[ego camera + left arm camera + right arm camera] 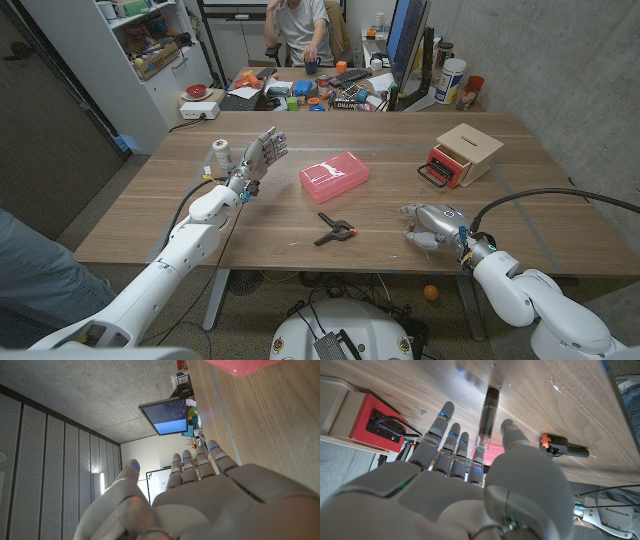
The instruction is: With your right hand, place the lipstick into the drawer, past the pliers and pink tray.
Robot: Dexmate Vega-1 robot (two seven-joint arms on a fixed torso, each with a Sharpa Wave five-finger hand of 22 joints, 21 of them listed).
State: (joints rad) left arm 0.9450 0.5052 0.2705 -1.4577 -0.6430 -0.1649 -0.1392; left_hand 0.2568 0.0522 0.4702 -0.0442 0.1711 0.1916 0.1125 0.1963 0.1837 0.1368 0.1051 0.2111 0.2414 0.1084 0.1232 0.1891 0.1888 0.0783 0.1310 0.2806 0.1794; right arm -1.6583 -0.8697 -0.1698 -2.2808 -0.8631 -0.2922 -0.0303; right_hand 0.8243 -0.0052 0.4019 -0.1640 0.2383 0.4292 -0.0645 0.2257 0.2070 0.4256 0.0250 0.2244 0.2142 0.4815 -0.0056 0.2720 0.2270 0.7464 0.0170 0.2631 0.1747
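Wooden table [300, 215], long, spanning most of head view; cluttered second desk [330, 92] behind far edge, person [298, 30] seated there, monitor [408, 38] to right of person.

Left arm in from near-left corner; left hand [262, 155] raised above table near far-left area, palm upright, fingers spread and pointing away, nothing in it: released. Palm of same hand [200, 495] large in left wrist view, fingers extended, corner of pink tray [240, 366] at picture edge.

Small wooden drawer box [466, 154] at far right of table, red drawer front with black handle, drawer pulled partly out. Red front and handle also in right wrist view [375, 422].

Pink tray [334, 177], translucent lidded rectangle, near table centre, left of drawer box and well apart from it.

Right hand [432, 225] low over near-right part of table, back upward, fingers curled downward. In right wrist view right hand [470, 475] with fingers [445, 422] reaching toward table, thumb alongside lipstick [487, 415]; dark slim tube standing out between thumb and fingers, lower end clear-looking. Appears grasped between thumb and fingers; contact itself partly hidden. Lipstick thus at right hand, near side of table, well short of drawer box.

Pliers [334, 231], black with orange spot, on table just near of pink tray, left of right hand; seen also beside thumb in right wrist view [565, 447].
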